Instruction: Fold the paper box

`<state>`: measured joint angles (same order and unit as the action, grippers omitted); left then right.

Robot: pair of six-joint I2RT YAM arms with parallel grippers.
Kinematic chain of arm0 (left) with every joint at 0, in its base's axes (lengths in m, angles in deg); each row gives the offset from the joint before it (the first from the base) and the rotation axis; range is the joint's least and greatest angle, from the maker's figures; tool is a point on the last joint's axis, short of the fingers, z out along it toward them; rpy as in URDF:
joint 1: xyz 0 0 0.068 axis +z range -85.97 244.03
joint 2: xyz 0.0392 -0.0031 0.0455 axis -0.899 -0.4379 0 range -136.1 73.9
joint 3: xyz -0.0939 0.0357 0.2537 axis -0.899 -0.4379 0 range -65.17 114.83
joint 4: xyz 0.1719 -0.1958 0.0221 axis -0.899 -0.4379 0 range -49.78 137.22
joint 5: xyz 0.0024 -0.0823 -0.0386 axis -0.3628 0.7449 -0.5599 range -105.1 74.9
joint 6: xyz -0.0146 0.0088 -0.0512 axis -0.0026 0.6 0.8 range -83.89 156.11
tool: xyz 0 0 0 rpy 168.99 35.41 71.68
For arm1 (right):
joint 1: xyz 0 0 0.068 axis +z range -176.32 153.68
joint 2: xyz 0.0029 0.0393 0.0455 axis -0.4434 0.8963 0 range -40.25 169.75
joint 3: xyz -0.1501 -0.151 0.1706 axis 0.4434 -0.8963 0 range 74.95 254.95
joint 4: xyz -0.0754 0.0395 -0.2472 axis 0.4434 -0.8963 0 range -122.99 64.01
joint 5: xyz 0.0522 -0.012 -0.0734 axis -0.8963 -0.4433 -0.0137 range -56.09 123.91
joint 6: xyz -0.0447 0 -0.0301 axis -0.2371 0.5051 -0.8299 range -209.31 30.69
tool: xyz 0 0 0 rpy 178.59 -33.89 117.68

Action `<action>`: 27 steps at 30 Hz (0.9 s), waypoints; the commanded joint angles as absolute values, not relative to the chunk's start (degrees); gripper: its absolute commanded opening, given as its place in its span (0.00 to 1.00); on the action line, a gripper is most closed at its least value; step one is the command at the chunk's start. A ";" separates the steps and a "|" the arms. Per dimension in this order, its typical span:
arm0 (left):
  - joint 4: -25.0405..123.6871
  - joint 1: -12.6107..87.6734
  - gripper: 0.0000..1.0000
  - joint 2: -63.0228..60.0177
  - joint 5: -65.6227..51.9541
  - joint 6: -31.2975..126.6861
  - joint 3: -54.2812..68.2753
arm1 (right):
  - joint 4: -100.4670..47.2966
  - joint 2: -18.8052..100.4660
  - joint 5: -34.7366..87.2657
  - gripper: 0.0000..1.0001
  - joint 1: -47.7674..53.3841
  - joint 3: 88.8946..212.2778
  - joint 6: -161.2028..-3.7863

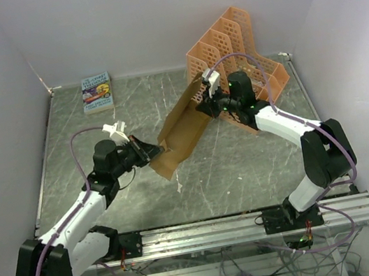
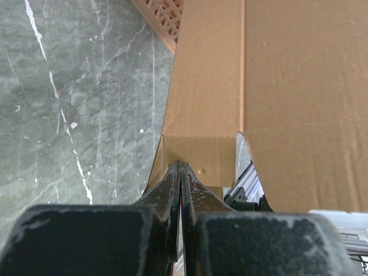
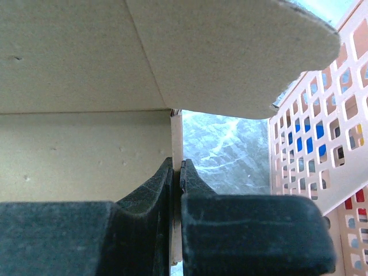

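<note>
Top external: fixed, high, behind arm bases, tilted down and forward; far off; paper box (image 1: 182, 130) near frame centre, table (image 1: 245, 163) visible all round it.
Left wrist: very close at box's near-left end, sighting past left gripper (image 2: 181, 168) along box's length; orange rack (image 2: 160, 14) beyond box.
Right wrist: very close at box's far-right end, past right gripper (image 3: 177, 167); box fills upper frame, rack just right of it.
Shared: box and rack in all three; wrist views face box from opposite ends.

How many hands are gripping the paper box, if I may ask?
1. The left hand only touches the paper box at its near-left end; the right hand pinches its far end by the orange rack.
</note>
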<state>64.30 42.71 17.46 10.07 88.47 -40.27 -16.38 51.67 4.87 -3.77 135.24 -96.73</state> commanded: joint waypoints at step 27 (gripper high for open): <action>61.11 43.02 0.14 18.97 1.43 81.51 -34.67 | -12.91 52.17 11.30 0.00 -1.96 133.71 -90.73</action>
<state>68.43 42.73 12.82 7.87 88.76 -38.30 -13.83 51.67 9.96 -0.82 134.59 -93.43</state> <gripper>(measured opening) 0.111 0.028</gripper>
